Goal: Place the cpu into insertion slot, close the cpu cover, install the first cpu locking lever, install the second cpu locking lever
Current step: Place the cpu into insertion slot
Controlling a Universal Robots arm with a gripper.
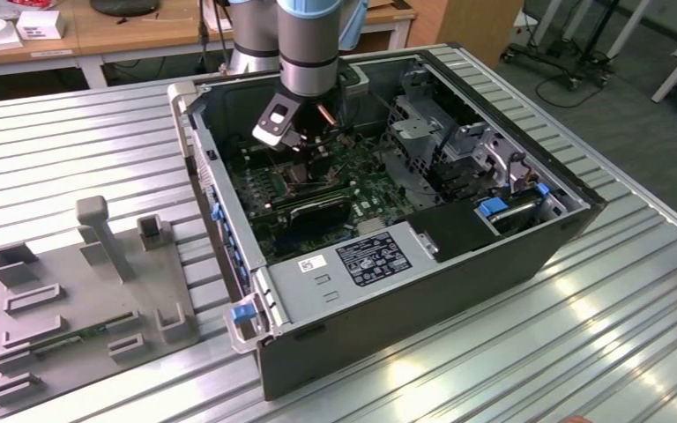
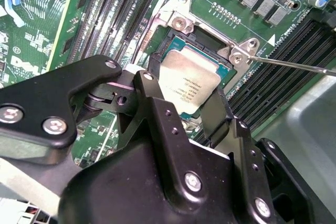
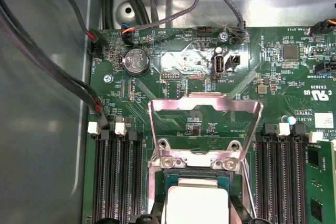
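Observation:
The cpu point(image 2: 189, 77), a tan-silver square chip, lies level in the insertion slot point(image 2: 202, 37) on the green board, and its top also shows in the first wrist view point(image 3: 197, 203). My gripper point(image 2: 181, 93) is shut on the cpu, one black finger point(image 2: 152, 103) at each of two opposite edges. The cpu cover point(image 3: 241, 106), a silvery frame with a window, stands swung open behind the socket. A thin wire locking lever point(image 2: 294, 64) sticks out to one side, unlatched. In the exterior view my gripper point(image 1: 301, 141) reaches down inside the open computer case point(image 1: 527, 256).
Long black memory slots point(image 2: 110, 9) flank the socket on both sides. Cables point(image 3: 63, 82) run along the case wall near the board. A grey fixture plate point(image 1: 80, 300) with upright blocks lies on the ribbed metal table at the exterior view's left.

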